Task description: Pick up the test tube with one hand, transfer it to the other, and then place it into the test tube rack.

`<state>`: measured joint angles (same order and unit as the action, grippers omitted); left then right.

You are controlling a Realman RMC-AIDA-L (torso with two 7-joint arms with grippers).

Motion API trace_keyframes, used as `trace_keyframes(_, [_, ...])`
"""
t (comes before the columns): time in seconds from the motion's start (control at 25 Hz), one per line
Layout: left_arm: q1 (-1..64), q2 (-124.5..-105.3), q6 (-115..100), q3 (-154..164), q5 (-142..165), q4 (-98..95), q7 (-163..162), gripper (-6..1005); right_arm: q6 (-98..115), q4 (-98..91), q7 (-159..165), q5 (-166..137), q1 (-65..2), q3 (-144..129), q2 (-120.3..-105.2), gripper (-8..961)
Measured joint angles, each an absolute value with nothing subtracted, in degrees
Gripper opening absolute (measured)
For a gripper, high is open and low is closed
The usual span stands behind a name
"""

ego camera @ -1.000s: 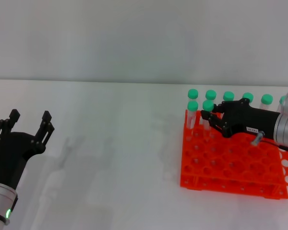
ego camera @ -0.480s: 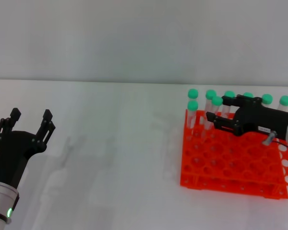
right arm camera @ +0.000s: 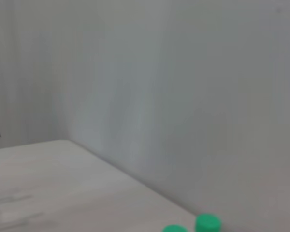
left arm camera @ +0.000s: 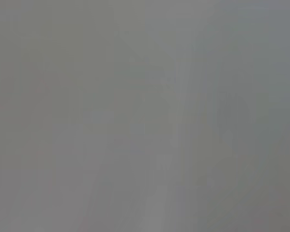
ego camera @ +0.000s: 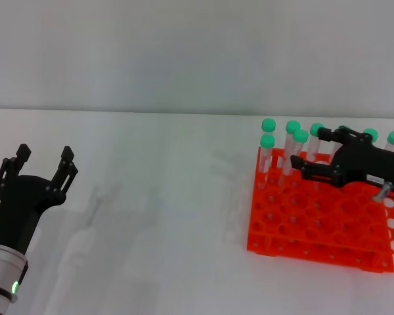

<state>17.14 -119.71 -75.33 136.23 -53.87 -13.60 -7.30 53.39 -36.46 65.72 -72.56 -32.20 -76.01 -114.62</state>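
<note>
We see the tube point(ego camera: 297, 149) now standing in the rack point(ego camera: 318, 220); right gripper point(ego camera: 312, 148), jaws spread, has backed off rightward. Placement looks complete. Left gripper point(ego camera: 43, 169) idles spread over the desk point(ego camera: 157, 216).

Left wrist cam is just a flat grey blur all over. Can't make out any object or edge in it.
</note>
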Motion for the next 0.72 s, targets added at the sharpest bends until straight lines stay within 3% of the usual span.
trace_keyframes(0.36, [17.8, -119.7, -75.28, 136.23, -55.58, -13.19, -7.09, 777, 60.09, -39.37, 65.14, -72.56, -27.08, -68.2, -114.38, 872])
trace_keyframes(0.44, [18.41, -119.68, -75.15, 136.23, -56.11, -13.11, -7.13, 778, 62.59, -38.67, 61.17, -71.76, -24.85, -59.8, -114.92, 872])
trace_keyframes(0.72, [20.19, -119.64, -74.63, 136.23, -58.42, -12.76, -7.27, 780, 62.73, -24.56, 38.03, -52.32, -24.68, -46.49, -115.13, 872])
